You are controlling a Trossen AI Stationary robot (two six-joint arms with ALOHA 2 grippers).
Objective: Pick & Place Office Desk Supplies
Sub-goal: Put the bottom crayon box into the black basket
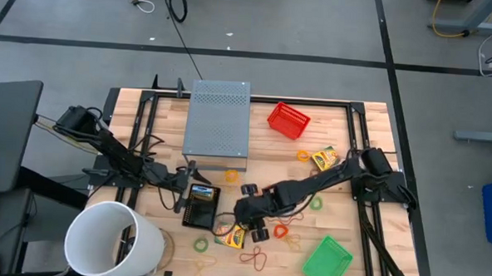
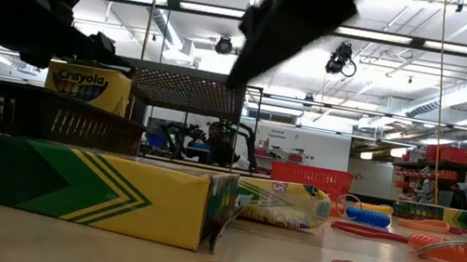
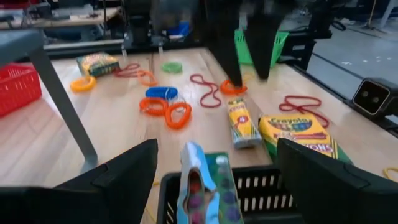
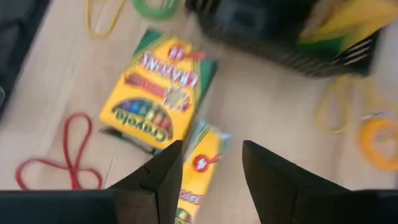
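A black slotted basket (image 1: pixel 201 206) sits near the table's middle. A flat pack with coloured dots (image 3: pixel 205 186) stands on edge inside it. My left gripper (image 3: pixel 214 149) is open just left of the basket (image 3: pixel 249 186), fingers level on either side of its near wall, holding nothing. A large yellow-and-green crayon box (image 4: pixel 165 93) and a narrow crayon box (image 4: pixel 200 168) lie flat on the wood right of the basket. My right gripper (image 4: pixel 211 149) hovers open above the narrow box (image 3: pixel 241 121), pointing steeply down. Rubber bands (image 3: pixel 171 112) lie scattered.
A grey perforated metal box (image 1: pixel 218 124) stands behind the basket. A red basket (image 1: pixel 288 119) is at the far right, a green basket (image 1: pixel 327 260) at the near right, and a large white bucket (image 1: pixel 112 240) at the near left. Another crayon box (image 1: pixel 324 158) lies by the right arm.
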